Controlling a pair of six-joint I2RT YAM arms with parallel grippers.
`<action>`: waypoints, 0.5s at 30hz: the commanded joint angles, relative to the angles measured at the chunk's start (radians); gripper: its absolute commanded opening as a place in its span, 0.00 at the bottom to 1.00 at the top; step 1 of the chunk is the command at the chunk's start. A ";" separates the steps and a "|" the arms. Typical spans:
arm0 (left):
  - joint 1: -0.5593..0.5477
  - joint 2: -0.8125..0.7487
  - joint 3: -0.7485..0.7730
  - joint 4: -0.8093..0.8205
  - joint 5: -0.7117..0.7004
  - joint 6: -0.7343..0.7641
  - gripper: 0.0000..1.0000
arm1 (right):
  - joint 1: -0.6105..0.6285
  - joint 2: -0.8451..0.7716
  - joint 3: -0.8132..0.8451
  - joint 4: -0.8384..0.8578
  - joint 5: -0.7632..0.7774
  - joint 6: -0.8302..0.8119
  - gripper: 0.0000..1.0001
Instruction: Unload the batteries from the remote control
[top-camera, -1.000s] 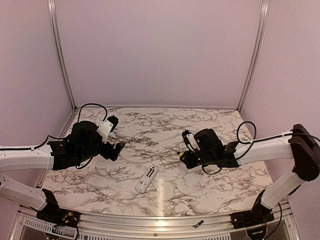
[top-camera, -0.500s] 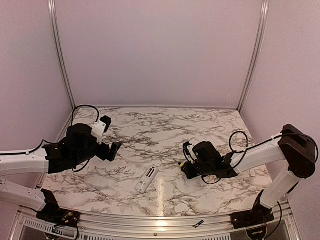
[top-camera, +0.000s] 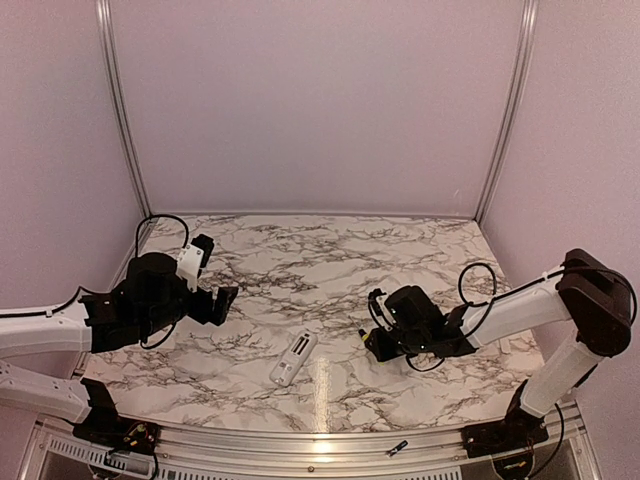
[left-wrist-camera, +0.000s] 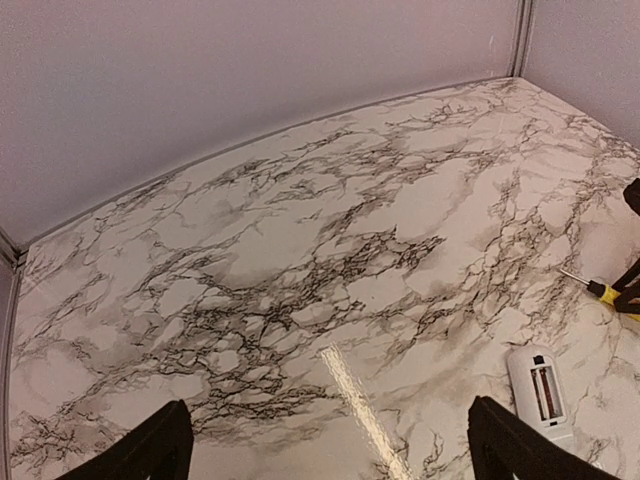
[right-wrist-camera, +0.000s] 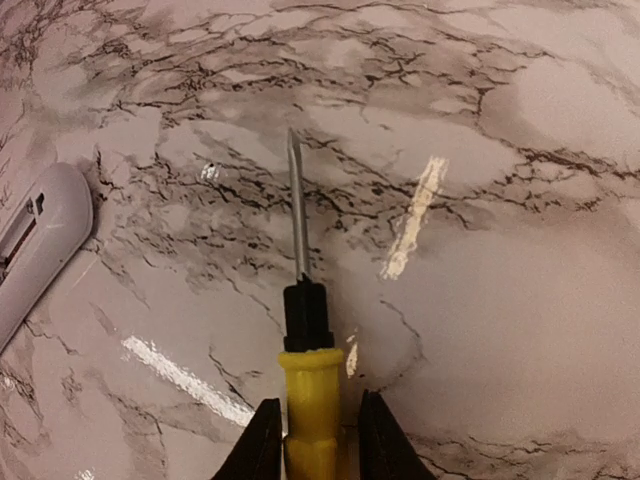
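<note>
remote control (top-camera: 293, 359): slim white rectangular handset
pose: flat on the table (top-camera: 300, 260), plain back up, lying on a slant in the top view
place: front-middle of the table
battery recess (left-wrist-camera: 545, 388): uncovered, dark slots showing; contents too small to tell

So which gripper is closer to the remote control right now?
Right. The right gripper, opening around the screwdriver, sits low just right of the remote control. The left gripper hovers open, farther off, behind and left of it.

Remote control (top-camera: 293, 359) left of screwdriver (right-wrist-camera: 305, 320)
</note>
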 joint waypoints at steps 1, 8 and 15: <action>0.006 -0.024 -0.020 0.003 -0.017 -0.013 0.99 | 0.009 -0.025 0.065 -0.101 0.025 -0.014 0.28; 0.006 -0.026 -0.021 0.007 -0.018 0.000 0.99 | 0.009 -0.079 0.173 -0.208 0.072 -0.071 0.39; 0.007 -0.063 -0.010 0.005 -0.034 0.067 0.99 | 0.009 -0.139 0.362 -0.340 0.201 -0.168 0.98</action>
